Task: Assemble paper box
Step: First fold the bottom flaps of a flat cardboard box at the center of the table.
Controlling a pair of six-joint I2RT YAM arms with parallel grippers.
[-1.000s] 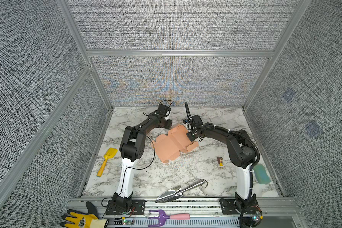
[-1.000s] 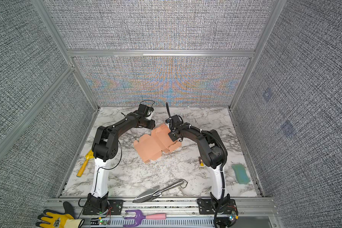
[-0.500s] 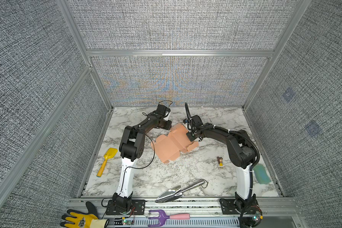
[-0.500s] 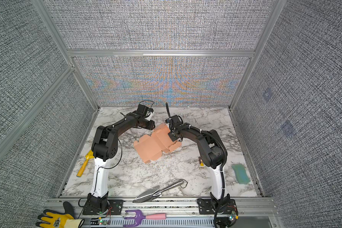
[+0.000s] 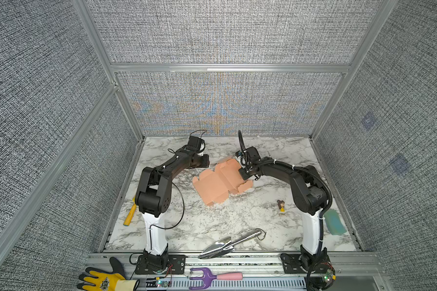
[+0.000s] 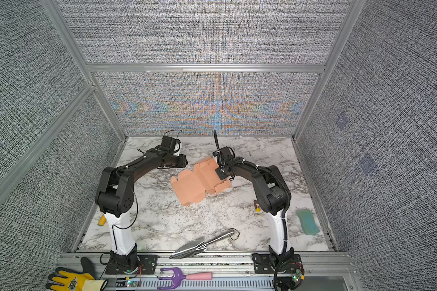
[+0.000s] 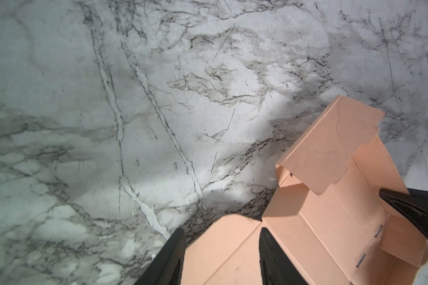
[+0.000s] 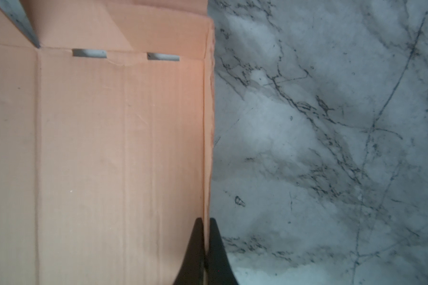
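Below, white grey-veined marble tabletop (image 5: 212,221) between grey woven wall panels (image 5: 225,32).

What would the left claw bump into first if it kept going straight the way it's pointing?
Most likely the pink paper box: its nearest flap shows between the open fingers of the left gripper. Depth is unclear, so it might pass just above; beyond is only the marble table.
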